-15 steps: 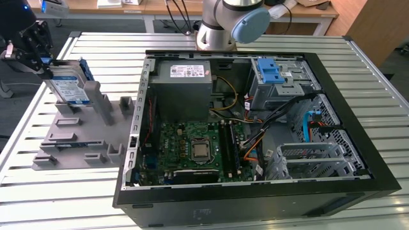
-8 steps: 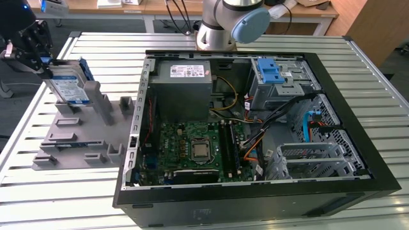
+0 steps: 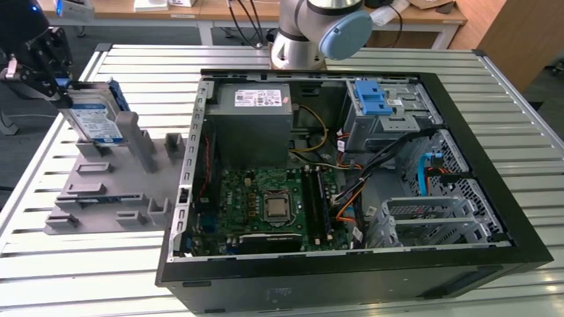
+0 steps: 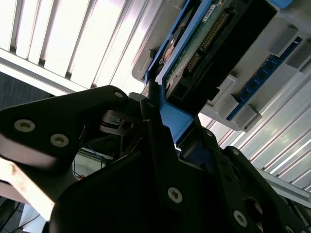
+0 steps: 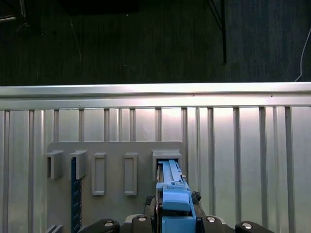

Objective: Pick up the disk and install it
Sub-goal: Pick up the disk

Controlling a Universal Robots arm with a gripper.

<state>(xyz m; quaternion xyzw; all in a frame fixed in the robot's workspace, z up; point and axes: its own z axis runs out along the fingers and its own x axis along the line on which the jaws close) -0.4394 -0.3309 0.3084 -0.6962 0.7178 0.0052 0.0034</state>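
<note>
The disk [image 3: 95, 120], silver-grey with a white-and-blue label and a blue frame, stands on edge at the far end of the grey holder rack [image 3: 110, 188], at the exterior view's left. My gripper [image 3: 69, 98] is at its upper edge, black fingers closed on the blue frame. In the second wrist view the disk's green underside [image 4: 204, 43] and blue frame edge sit between the fingers [image 4: 146, 160]. In the first wrist view the blue frame [image 5: 172, 191] runs from my gripper [image 5: 174, 216] into a rack slot.
An open computer case [image 3: 493, 132] lies at the exterior view's middle and right, with a power supply [image 3: 251, 119], a motherboard [image 3: 273, 198], a blue-latched drive bay [image 3: 372, 99] and a metal cage [image 3: 436, 218]. The slatted metal table [image 3: 53, 271] carries everything.
</note>
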